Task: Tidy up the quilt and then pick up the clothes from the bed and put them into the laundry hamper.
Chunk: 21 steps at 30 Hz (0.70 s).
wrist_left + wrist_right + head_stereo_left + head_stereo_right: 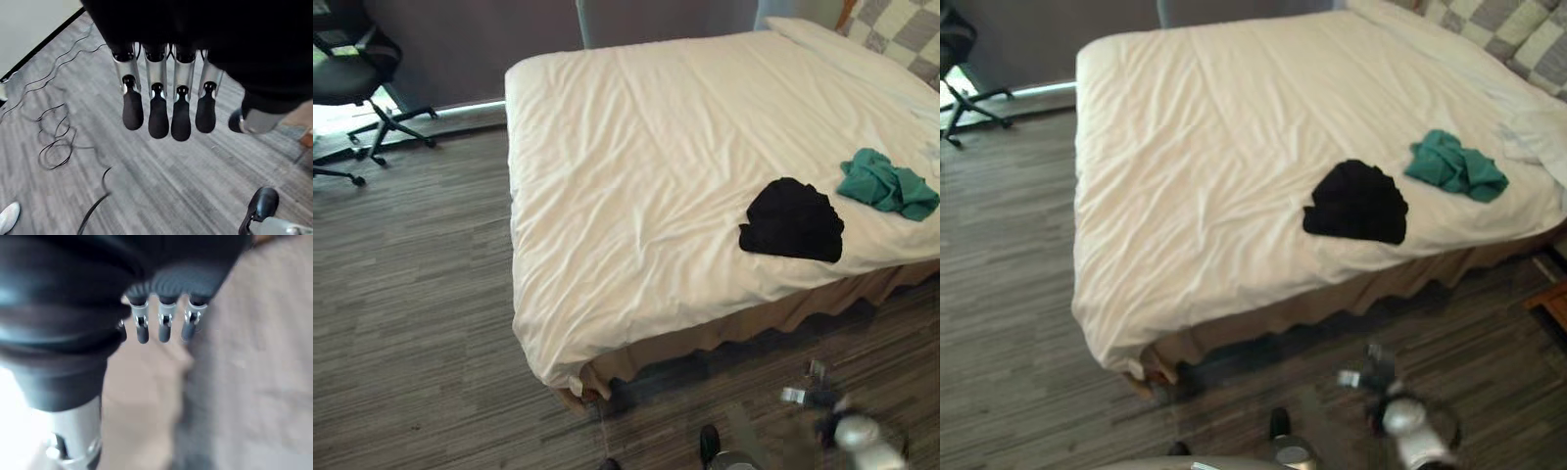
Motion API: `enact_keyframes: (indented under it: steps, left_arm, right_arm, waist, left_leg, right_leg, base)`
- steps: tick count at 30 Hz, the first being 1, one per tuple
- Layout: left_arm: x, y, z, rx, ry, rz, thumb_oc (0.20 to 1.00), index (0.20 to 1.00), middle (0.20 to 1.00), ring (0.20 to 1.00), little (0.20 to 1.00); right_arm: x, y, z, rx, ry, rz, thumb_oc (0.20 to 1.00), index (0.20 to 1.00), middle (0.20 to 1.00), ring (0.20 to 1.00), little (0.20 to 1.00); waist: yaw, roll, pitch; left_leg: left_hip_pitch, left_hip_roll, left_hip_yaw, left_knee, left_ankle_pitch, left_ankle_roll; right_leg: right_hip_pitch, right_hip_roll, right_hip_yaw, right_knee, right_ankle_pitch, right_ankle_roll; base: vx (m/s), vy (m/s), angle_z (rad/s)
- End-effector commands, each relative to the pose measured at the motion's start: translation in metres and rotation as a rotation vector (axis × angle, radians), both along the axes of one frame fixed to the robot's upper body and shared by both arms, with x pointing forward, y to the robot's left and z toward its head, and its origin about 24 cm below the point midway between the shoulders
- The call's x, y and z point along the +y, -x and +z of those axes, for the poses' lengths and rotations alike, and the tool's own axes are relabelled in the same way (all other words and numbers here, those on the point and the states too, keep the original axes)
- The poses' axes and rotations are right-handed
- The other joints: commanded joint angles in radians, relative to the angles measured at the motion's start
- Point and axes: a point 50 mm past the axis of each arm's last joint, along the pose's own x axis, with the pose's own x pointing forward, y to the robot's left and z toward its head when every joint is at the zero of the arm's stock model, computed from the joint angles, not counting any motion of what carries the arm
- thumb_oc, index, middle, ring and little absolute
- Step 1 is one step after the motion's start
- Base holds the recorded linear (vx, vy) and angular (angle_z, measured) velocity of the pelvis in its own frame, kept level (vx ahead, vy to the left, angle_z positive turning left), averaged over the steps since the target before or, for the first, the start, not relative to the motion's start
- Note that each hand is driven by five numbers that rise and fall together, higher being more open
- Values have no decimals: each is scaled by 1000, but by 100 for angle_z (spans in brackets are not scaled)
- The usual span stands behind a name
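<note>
- Clothes are lying on the bed (607,284), not yet picked up: a black garment (792,221) is sitting near the bed's near edge, and a green garment (884,183) is resting just beside it, toward the pillow end, apart from it.
- Quilt (636,147) is lying spread flat over the mattress, only lightly creased, so I am judging the tidying step done or nearly so.
- Both garments are waiting to be lifted, and I am seeing no laundry hamper here, so I am counting the second part of the task as wholly left.
- My left hand (166,105) is hanging over the floor with fingers straight and relaxed, holding nothing.
- My right hand (164,323) is also empty, its fingers hanging loose; in the head view it is showing low beside the bed's near side (857,431).
- The bed is wearing a tan skirt (783,318) below the quilt, with a checked pillow (901,29) at the head.
- Grey wood-grain floor (411,323) is running around the bed, and a black office chair (357,69) is standing well apart by the far wall.
</note>
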Motion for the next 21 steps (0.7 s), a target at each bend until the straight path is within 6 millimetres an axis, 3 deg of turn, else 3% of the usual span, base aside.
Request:
enact_keyframes:
  steps: [1, 2, 3, 4, 5, 6, 7, 8, 9, 10, 11, 12, 16, 18, 21]
  left_arm:
    - [-13, -55, -8, -102, 51, -154, 1000, 1000, 1000, 1000, 1000]
    - [-13, -55, -8, -103, 51, -153, 1000, 1000, 1000, 1000, 1000]
    - [-14, -56, -8, -93, 60, -197, 1000, 1000, 1000, 1000, 1000]
    - [-14, -60, -8, -95, 65, -236, 1000, 1000, 1000, 1000, 1000]
    - [-17, -71, -8, -103, 81, -353, 1000, 1000, 1000, 1000, 1000]
    - [-17, -72, -8, -105, 81, -351, 1000, 1000, 1000, 1000, 1000]
    - [-21, -105, -4, -186, 81, -462, 1000, 1000, 1000, 1000, 1000]
    - [-21, -106, -4, -189, 81, -460, 1000, 1000, 1000, 1000, 1000]
    - [-23, -125, -1, -254, 76, -497, 1000, 1000, 1000, 1000, 1000]
    - [-29, -171, 13, -430, 73, -548, 1000, 1000, 1000, 1000, 1000]
    - [-29, -172, 13, -434, 73, -547, 1000, 1000, 1000, 1000, 1000]
    - [-35, -196, 23, -537, 86, -579, 1000, 1000, 1000, 1000, 1000]
    - [-70, -242, 48, -778, 167, -685, 1000, 1000, 1000, 1000, 1000]
    - [-86, -254, 59, -862, 213, -726, 1000, 1000, 1000, 1000, 1000]
    - [-102, -258, 61, -881, 240, -784, 1000, 1000, 1000, 1000, 1000]
  right_arm:
    - [20, -67, 80, -348, 95, 189, 1000, 1000, 1000, 1000, 1000]
    - [21, -68, 80, -349, 95, 190, 871, 871, 871, 871, 871]
    - [36, -81, 98, -426, 89, 246, 335, 335, 335, 335, 335]
    - [49, -94, 117, -499, 99, 297, 200, 200, 200, 200, 200]
    - [82, -117, 150, -631, 73, 384, 200, 200, 200, 200, 200]
    - [83, -118, 151, -633, 73, 386, 200, 200, 200, 200, 200]
    - [116, -137, 181, -741, 34, 440, 200, 200, 200, 200, 200]
    - [117, -138, 182, -744, 34, 441, 200, 200, 200, 200, 200]
    - [124, -147, 202, -794, 63, 447, 200, 200, 200, 200, 200]
    - [134, -164, 244, -883, 138, 437, 200, 200, 200, 200, 200]
    - [134, -165, 246, -886, 139, 438, 200, 200, 200, 200, 200]
    - [139, -173, 256, -894, 148, 420, 200, 200, 200, 200, 200]
    - [146, -191, 274, -881, 66, 342, 200, 200, 200, 200, 200]
    - [154, -195, 264, -841, -34, 322, 200, 200, 200, 200, 200]
    - [187, -196, 226, -714, -184, 343, 200, 200, 200, 200, 200]
  waist:
    - [36, 20, 43]
    - [35, 20, 41]
    - [51, 16, 45]
    - [60, 14, 48]
    - [90, 9, 62]
    - [87, 9, 63]
    - [117, 5, 105]
    - [115, 5, 107]
    - [133, 4, 132]
    - [164, 14, 193]
    - [162, 15, 194]
    - [177, 24, 220]
    - [228, 62, 269]
    - [243, 82, 276]
    - [270, 101, 297]
  left_leg:
    - [39, 52, -4, 4, 18, -28]
    - [34, 53, -4, 4, 21, -28]
    - [35, 53, -13, 4, 19, -28]
    - [29, 54, -19, 4, 24, -28]
    - [14, 57, -34, 4, 31, -29]
    - [13, 57, -34, 4, 31, -29]
    - [-23, 59, -54, 4, 46, -30]
    - [-26, 59, -55, 4, 47, -30]
    - [-51, 60, -68, 4, 59, -31]
    - [-107, 62, -93, 7, 82, -33]
    - [-111, 63, -94, 8, 82, -33]
    - [-140, 63, -105, 8, 93, -35]
    - [-248, 71, -124, 4, 134, -62]
    - [-305, 73, -132, 4, 134, -72]
    - [-374, 72, -135, 4, 144, -71]
  right_leg:
    - [61, -28, 0, 36, -114, 90]
    - [56, -27, 1, 36, -111, 89]
    - [64, -27, -6, 35, -116, 88]
    - [63, -26, -12, 33, -115, 86]
    - [58, -25, -23, 32, -119, 84]
    - [57, -25, -23, 32, -118, 84]
    - [33, -24, -26, 41, -118, 81]
    - [30, -25, -26, 43, -118, 81]
    - [9, -23, -30, 47, -116, 79]
    - [-48, -22, -38, 68, -113, 76]
    - [-53, -21, -39, 71, -114, 75]
    - [-80, -21, -42, 81, -112, 74]
    - [-159, -32, -86, 78, -97, 80]
    - [-201, -37, -107, 82, -96, 85]
    - [-267, -49, -116, 115, -102, 84]
  base:
    - [-39, -22, 13]
    - [-30, -25, 6]
    - [-25, -13, 20]
    - [-69, -27, 20]
    - [-69, -24, 25]
    - [-197, -52, 15]
    - [-149, -35, 16]
    - [-248, -52, 20]
    - [-291, -42, 40]
    - [-292, -43, 43]
    - [-262, -35, 55]
    - [-105, -12, 44]
    - [-88, -23, 26]
    - [-20, -42, 43]
    - [-61, 6, 28]
